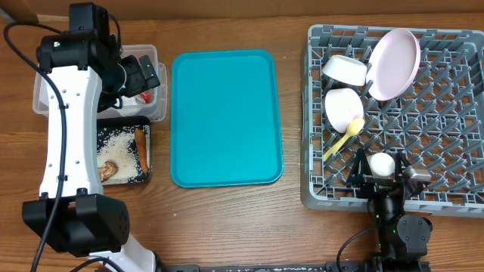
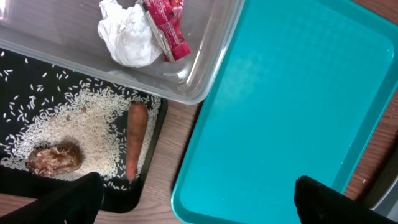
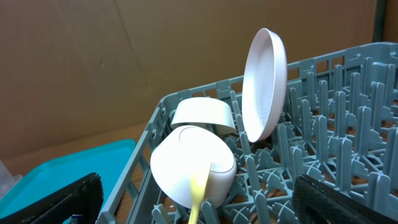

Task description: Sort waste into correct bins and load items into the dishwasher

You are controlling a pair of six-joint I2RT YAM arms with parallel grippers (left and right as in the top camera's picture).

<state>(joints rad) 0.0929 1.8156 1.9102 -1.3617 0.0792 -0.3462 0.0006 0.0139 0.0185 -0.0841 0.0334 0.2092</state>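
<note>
one teal tray (image 1: 227, 117) separates tub (image 1: 149, 54) and rack (image 1: 446, 128).

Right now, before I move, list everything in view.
Teal tray: one, teal, centre.
Tub: one, clear, far left.
Napkin: one, white, in tub.
Wrapper: one, red, in tub.
Black tray: one, black, beside tub.
Rice: scattered, white, in black tray.
Carrot: one, orange-brown, in black tray.
Food scrap: one, brown, on rice.
Dish rack: one, grey, right.
Plate: one, pink, upright in rack.
Bowls: two, white, rack's left side.
Spoon: one, yellow, in rack, against a bowl.
Cup: one, white, rack's near edge.
Table: one, brown, underneath everything.
Left tool: one, black, open, over tub edge.
Right tool: one, black, open, at rack's near edge.
</note>
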